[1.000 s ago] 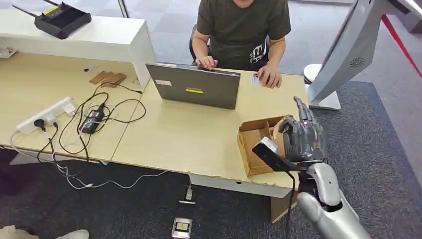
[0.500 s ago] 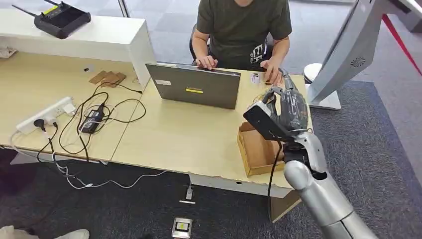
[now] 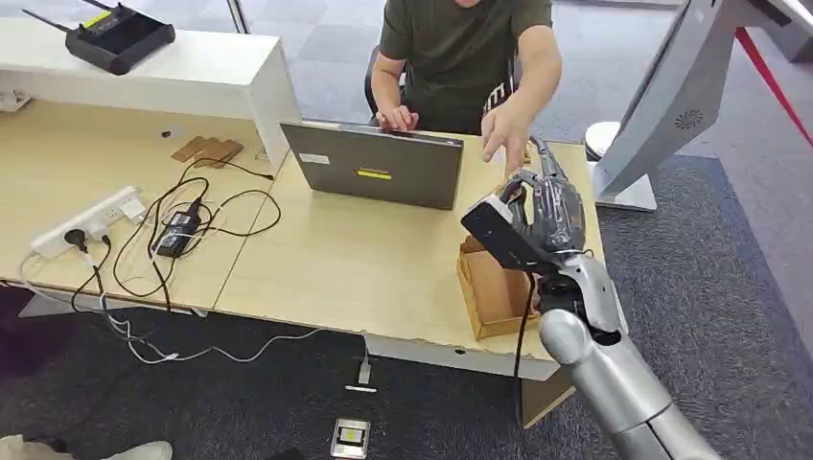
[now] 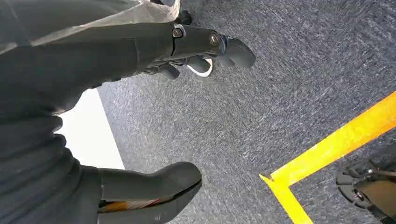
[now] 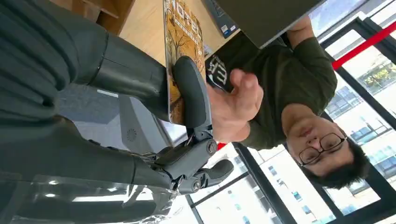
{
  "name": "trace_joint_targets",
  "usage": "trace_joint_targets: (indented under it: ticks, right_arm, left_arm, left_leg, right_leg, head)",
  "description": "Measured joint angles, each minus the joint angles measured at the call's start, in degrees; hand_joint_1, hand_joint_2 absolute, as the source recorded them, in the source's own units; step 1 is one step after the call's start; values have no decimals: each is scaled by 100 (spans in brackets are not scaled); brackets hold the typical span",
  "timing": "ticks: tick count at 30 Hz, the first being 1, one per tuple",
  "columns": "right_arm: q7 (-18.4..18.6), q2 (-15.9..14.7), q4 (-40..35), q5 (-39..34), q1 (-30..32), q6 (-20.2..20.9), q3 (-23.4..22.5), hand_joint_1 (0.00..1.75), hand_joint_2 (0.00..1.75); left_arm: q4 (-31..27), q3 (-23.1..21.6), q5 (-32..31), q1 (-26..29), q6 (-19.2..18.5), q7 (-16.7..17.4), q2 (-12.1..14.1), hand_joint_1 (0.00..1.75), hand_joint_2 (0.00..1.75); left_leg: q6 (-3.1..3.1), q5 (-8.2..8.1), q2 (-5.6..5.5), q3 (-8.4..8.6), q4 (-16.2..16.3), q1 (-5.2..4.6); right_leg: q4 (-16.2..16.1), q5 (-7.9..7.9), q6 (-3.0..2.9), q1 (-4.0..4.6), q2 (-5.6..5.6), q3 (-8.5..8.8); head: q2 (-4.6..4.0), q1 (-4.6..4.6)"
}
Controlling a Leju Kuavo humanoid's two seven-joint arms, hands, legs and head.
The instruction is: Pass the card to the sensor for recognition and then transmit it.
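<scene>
While the right hand is raised above the far right part of the desk, its fingers are clamped on the card, one finger pressed across the printed face, as the right wrist view shows. A person's hand reaches toward the card from the far side, close beside the robot's fingers. Just below the raised hand sits an open cardboard box at the desk's near right edge. A laptop stands left of it. The left hand hangs over grey carpet, fingers apart and holding nothing.
</scene>
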Motion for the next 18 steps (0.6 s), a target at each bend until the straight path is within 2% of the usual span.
trace_joint_targets:
  ticks: [10,11,13,18]
  right_arm:
    - [105,4,98,37,21,7,15,175,175]
    - [111,4,105,39,23,15,15,154,175]
    - [120,9,129,61,27,33,15,0,175]
    - [227,24,162,92,64,13,-4,0,175]
  left_arm:
    - [0,-31,26,-2,-7,2,0,0,175]
    - [0,-31,43,-2,-7,2,0,0,175]
    - [2,-33,61,-2,-7,2,0,0,175]
    - [2,-35,101,2,2,17,0,0,175]
  left_leg:
    - [0,0,0,-1,0,0]
    - [0,0,0,-1,0,0]
    - [0,0,0,-1,0,0]
    - [0,0,0,-1,0,0]
  right_leg:
    - [0,0,0,0,0,0]
    - [0,0,0,0,0,0]
    - [0,0,0,0,0,-1]
    - [0,0,0,0,0,-2]
  head:
    - [0,0]
    - [0,2]
    - [0,2]
    - [0,2]
